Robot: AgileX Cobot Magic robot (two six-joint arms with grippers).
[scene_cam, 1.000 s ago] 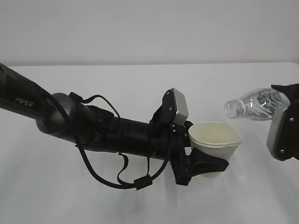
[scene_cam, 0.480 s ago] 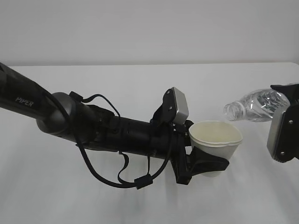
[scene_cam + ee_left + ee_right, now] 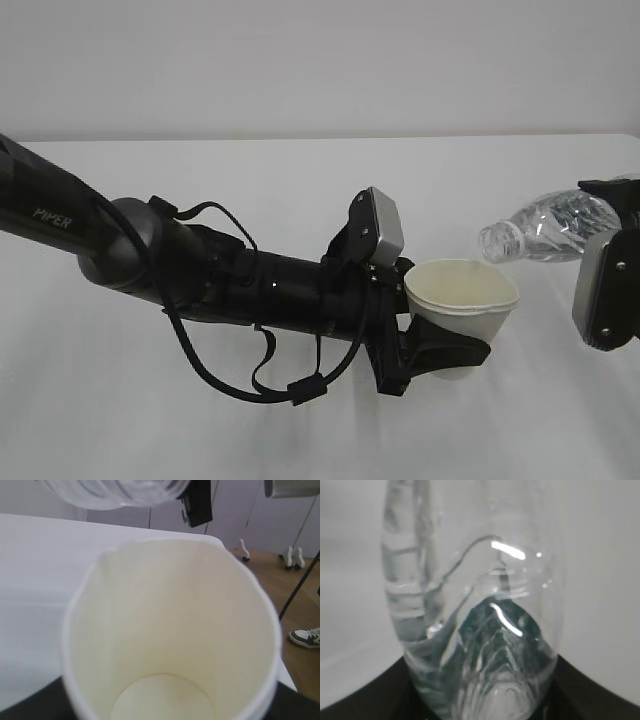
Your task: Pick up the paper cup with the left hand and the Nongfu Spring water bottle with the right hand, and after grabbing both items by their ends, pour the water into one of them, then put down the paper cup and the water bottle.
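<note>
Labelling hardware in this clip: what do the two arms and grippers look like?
Left arm: black tube with white "PIPER" lettering, loose black cables, grey camera box, black two-finger left gripper. Right arm: black, mostly out of frame, with a grey-white box module.

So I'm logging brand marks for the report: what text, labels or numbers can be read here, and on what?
"PIPER": white letters on the long black robot arm at the left of the exterior view.
Clear ribbed plastic bottle: no readable lettering.
White tapered paper cup: no print visible.

Nongfu Spring water bottle [image 3: 545, 225] base — cut off by the frame's right edge.
</note>
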